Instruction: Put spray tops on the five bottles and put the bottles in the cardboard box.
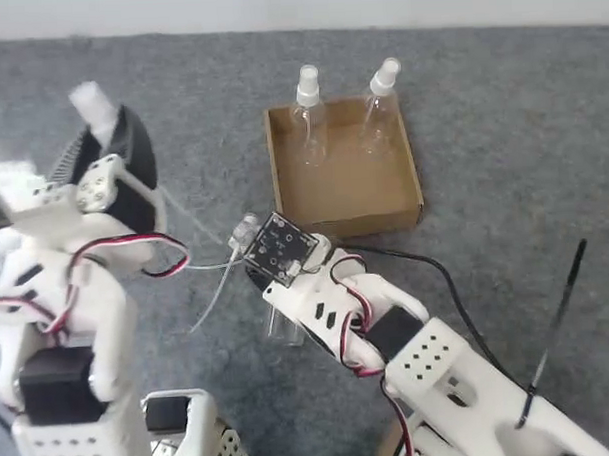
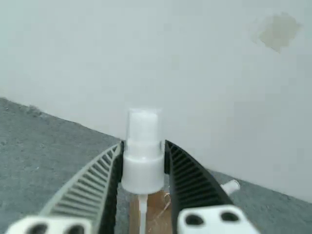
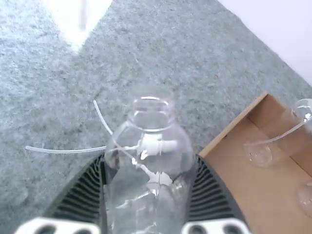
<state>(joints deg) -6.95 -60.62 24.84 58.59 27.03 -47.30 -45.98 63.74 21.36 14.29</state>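
We see the left pincer (image 2: 144,146) squeezing a white spray top (image 2: 142,165), at 9 o'clock from the cardboard box (image 1: 348,191). The right pincer (image 3: 148,163) hugs an open clear bottle (image 3: 148,117) at 7 o'clock from the box. A capped bottle (image 1: 309,123) and a second capped bottle (image 1: 380,110) stand along the box's 12 o'clock side. A loose spray top (image 1: 245,230) lies on the gray carpet (image 1: 501,131).

Clear glossy plastic bottle (image 3: 146,165), matt cardboard box (image 1: 345,197)

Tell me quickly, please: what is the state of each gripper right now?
Left gripper: closed, holding a white spray top.
Right gripper: closed, holding a clear bottle that has no top on it.
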